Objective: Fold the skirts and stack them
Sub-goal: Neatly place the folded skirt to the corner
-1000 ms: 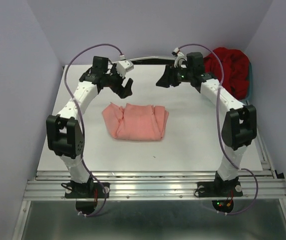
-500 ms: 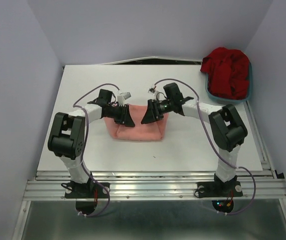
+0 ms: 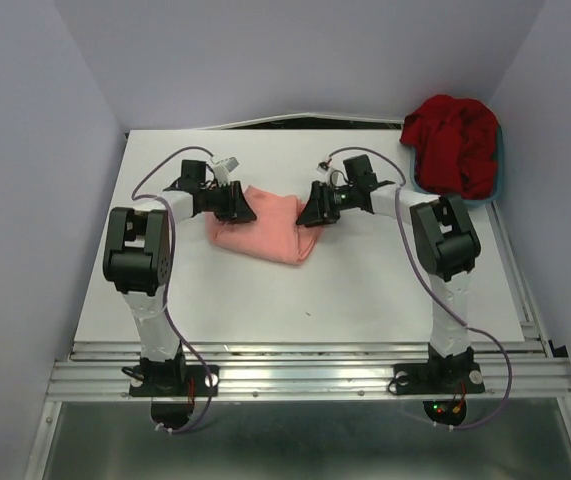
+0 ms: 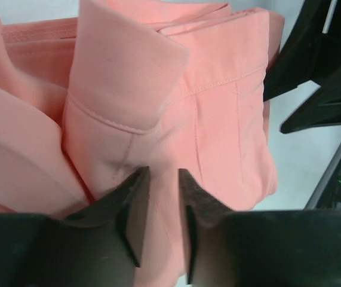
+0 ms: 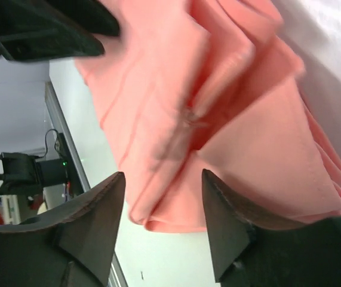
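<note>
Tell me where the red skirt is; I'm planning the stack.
Top view: the red skirt is heaped in the teal basin at the table's far right corner, beyond the right gripper, apart from the pink skirt.

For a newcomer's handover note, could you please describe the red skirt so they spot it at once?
Start at the white table and look to its far right corner, where a teal basin sits. The red skirt is the crumpled heap piled in it, deep red, unlike the flatter salmon-pink skirt at mid-table.

No text, label, brand, number or sign is readable in any of the three views; nothing written shows on any surface.
</note>
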